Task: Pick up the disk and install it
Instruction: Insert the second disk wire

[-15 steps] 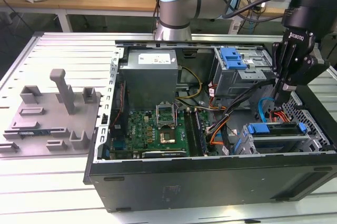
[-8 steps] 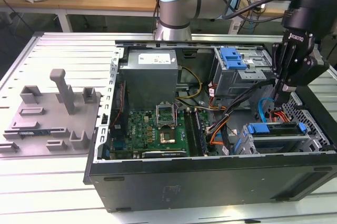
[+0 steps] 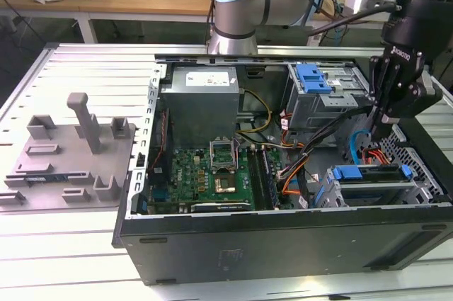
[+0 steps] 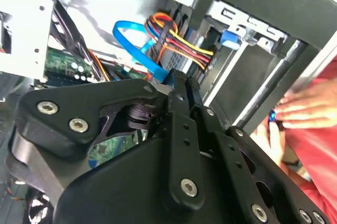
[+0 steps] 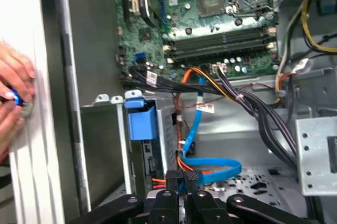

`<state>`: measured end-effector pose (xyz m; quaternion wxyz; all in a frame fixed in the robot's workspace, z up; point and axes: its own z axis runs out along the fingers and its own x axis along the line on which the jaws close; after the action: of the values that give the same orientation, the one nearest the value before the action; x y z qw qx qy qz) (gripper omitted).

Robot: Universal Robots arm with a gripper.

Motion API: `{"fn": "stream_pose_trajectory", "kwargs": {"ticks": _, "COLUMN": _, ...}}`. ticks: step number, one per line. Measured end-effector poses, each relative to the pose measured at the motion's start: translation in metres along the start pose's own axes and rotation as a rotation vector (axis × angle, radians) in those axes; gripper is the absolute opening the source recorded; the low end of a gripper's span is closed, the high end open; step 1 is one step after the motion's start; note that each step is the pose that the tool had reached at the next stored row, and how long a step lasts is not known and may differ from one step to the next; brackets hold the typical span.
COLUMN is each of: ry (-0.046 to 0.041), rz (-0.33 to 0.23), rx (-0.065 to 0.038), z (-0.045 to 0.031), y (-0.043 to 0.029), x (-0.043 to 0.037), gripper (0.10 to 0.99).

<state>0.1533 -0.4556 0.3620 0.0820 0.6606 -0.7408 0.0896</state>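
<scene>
The disk (image 3: 369, 175), a flat silver drive in a blue plastic frame, sits in the drive cage at the near corner of the open computer case, on the exterior view's right. The first wrist view shows its blue frame (image 5: 141, 121) at the cage mouth. My gripper (image 3: 380, 129) hangs just above and behind the disk, over the bundle of red and orange wires and the blue cable (image 5: 210, 167). Both wrist views show the black fingers (image 5: 184, 177) closed on the blue cable, a little off the disk's end.
The case (image 3: 283, 234) lies open on a slatted metal table, with the motherboard (image 3: 212, 173) in its middle and a second blue-framed bay (image 3: 315, 78) at the back. A grey fixture plate (image 3: 71, 163) stands on the exterior view's left. A person's hands hold a small blue thing beyond the case.
</scene>
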Motion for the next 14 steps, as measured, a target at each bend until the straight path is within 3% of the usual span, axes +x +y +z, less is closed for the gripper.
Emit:
{"fn": "stream_pose_trajectory", "kwargs": {"ticks": 2, "ry": -0.017, "rz": 0.003, "rx": 0.011, "z": 0.0005, "y": 0.0004, "x": 0.0024, "gripper": 0.161}}
{"fn": "stream_pose_trajectory", "kwargs": {"ticks": 6, "ry": -0.0339, "rz": 0.004, "rx": 0.013, "z": 0.0016, "y": 0.0077, "x": 0.007, "gripper": 0.161}}
{"fn": "stream_pose_trajectory", "kwargs": {"ticks": 9, "ry": -0.0734, "rz": 0.004, "rx": 0.009, "z": 0.0026, "y": 0.011, "x": 0.0119, "gripper": 0.161}}
{"fn": "stream_pose_trajectory", "kwargs": {"ticks": 10, "ry": -0.0939, "rz": 0.005, "rx": 0.006, "z": 0.0036, "y": 0.0114, "x": 0.0157, "gripper": 0.161}}
{"fn": "stream_pose_trajectory", "kwargs": {"ticks": 11, "ry": -0.1068, "rz": 0.004, "rx": 0.005, "z": 0.0049, "y": 0.0107, "x": 0.021, "gripper": 0.161}}
{"fn": "stream_pose_trajectory", "kwargs": {"ticks": 14, "ry": -0.1368, "rz": 0.005, "rx": 0.002, "z": 0.0067, "y": 0.0099, "x": 0.0284, "gripper": 0.161}}
